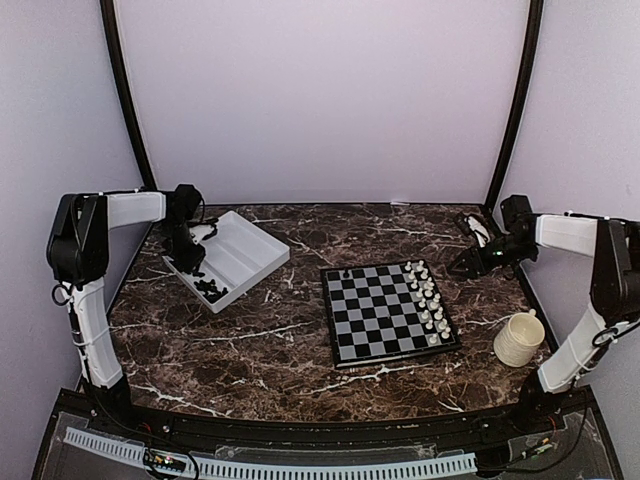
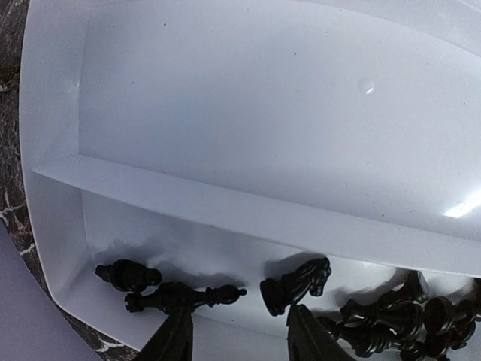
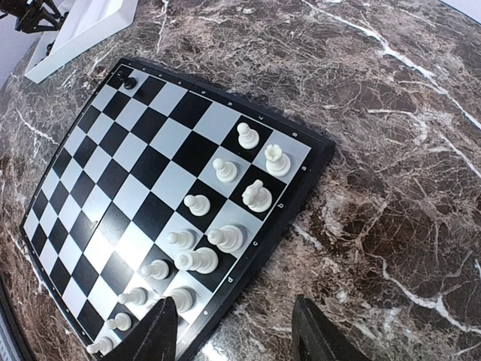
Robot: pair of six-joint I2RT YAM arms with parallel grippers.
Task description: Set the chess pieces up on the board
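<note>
Both grippers gape: left gripper (image 2: pixel 237 331) should centre on the knight (image 2: pixel 294 284) at two o'clock in the tray (image 2: pixel 225 212) before closing; right gripper (image 3: pixel 234 331) empty.

1 board (image 1: pixel 370 320). 1 tray (image 1: pixel 245 250), 2 compartments. 1 mug (image 1: pixel 519 338). white pieces (image 3: pixel 225 238): 13 countable, right wrist view. black pieces (image 2: pixel 180 297): 3 separate in tray, uncountable heap lower right; 1 on board, upper left.
</note>
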